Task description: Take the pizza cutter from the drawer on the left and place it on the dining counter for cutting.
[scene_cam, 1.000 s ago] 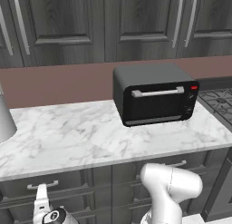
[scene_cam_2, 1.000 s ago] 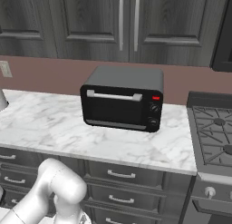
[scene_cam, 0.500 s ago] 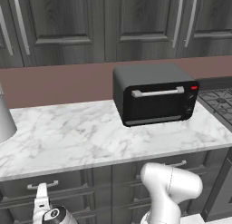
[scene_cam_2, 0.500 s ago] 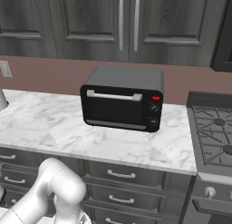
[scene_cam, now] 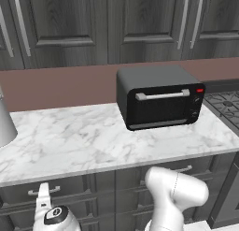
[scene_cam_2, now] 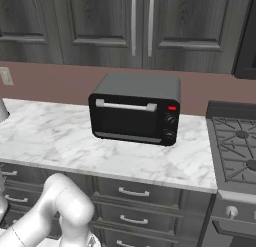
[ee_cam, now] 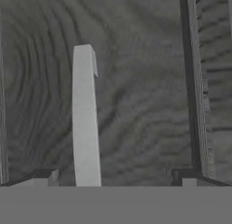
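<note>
Lining up on the drawer (ee_cam: 136,82), fingers (ee_cam: 43,177) spread wide around its handle (ee_cam: 84,119) left of centre, I'd centre first, then clamp.

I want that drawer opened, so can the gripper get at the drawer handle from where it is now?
Probably yes: the silver handle runs between the open jaws of the gripper, close against the drawer front, with nothing between.

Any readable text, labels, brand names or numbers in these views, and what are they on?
None can be read.
Toaster oven: no brand; a plain red light and dark knobs, any markings too small to tell.
Stove: knobs unmarked as far as visible.
Wall outlet: blank.
Drawer front and handle in the hand view: bare wood grain and plain metal.
</note>
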